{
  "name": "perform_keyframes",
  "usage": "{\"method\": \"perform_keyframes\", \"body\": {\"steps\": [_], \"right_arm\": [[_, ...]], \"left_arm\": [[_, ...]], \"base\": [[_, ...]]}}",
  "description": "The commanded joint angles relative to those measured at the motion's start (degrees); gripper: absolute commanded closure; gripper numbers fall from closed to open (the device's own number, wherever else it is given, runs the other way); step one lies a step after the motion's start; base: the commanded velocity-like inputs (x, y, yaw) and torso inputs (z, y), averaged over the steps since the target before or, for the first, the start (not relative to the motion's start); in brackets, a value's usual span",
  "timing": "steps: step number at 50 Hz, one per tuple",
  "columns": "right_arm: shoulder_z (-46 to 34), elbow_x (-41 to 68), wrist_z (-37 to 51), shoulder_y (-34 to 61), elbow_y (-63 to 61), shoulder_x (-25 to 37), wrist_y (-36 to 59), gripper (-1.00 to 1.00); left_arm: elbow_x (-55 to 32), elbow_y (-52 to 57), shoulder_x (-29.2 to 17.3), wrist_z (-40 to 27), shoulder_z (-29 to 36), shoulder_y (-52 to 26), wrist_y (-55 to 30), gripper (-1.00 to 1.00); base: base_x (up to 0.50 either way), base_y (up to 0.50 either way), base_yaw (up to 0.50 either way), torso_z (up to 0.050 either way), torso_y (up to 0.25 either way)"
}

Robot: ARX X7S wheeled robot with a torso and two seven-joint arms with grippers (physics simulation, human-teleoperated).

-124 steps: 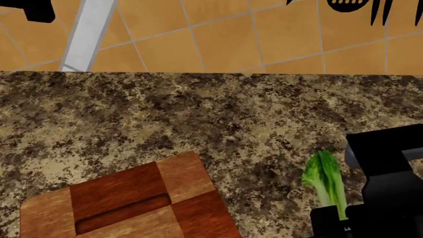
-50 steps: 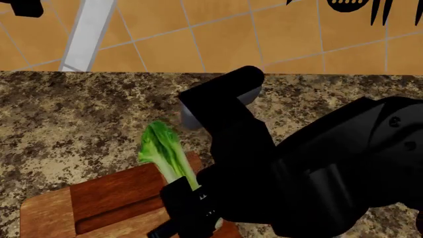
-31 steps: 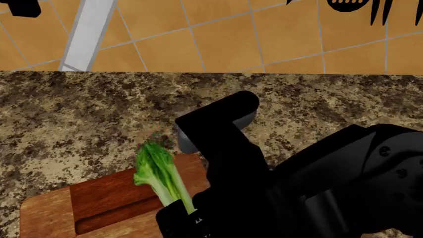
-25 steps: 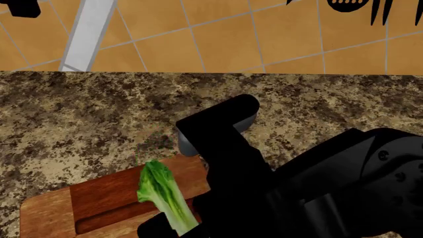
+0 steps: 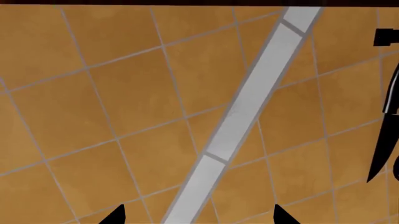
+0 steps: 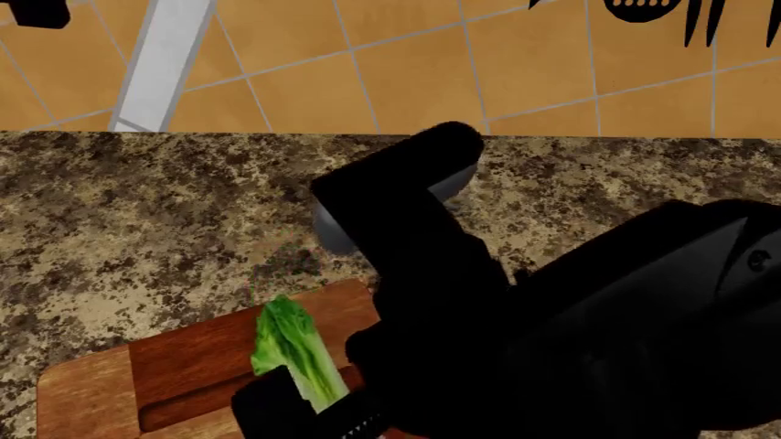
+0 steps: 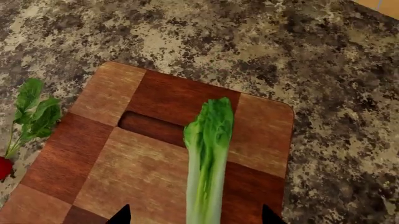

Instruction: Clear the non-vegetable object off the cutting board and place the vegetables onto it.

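The checkered wooden cutting board (image 7: 146, 163) lies on the speckled counter. A slender stalk (image 7: 207, 158) with a green leafy top rests flat on it, across the slot, and nothing else sits on the board. My right gripper (image 7: 194, 217) hovers over the stalk's base, open, its fingertips (image 7: 121, 217) well clear of the stalk on both sides. In the head view the stalk (image 6: 291, 352) pokes out from under my right arm (image 6: 488, 311). A bunch of green leaves (image 7: 34, 109) lies on the counter beside the board. The non-vegetable object is out of view. My left gripper (image 5: 199, 215) is open, facing the tiled wall.
A small red patch (image 7: 3, 168) at the frame edge touches the leaves' stems; I cannot tell what it is. An orange tiled wall (image 6: 403, 64) with a grey strip (image 6: 165, 55) backs the counter. Black utensils (image 6: 683, 14) hang on it at the right.
My right arm carried the stalk from the counter at the right over to the board and lowered it. The stalk now lies on the board, and the arm has risen slightly.
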Motion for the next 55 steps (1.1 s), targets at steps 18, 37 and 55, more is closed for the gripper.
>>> {"method": "perform_keyframes", "body": {"steps": [18, 37, 55], "right_arm": [[1.9, 6.2, 6.1, 9.8, -7.6, 0.1, -3.9, -1.0], [10.9, 1.4, 8.5, 8.0, -21.0, 3.5, -11.0, -1.0], [13.0, 2.9, 9.3, 8.5, -22.9, 5.7, -13.7, -1.0]], "left_arm": [[-2.5, 3.6, -0.8, -1.3, -0.7, 0.5, -3.0, -1.0], [-11.3, 15.6, -8.7, -1.5, -1.9, 1.6, -16.2, -1.0], [-42.7, 11.7, -24.1, -19.9, 9.6, -8.2, -17.5, -1.0]], "base": [[0.0, 0.0, 0.0, 0.0, 0.0], [0.0, 0.0, 0.0, 0.0, 0.0], [0.0, 0.0, 0.0, 0.0, 0.0]]}}
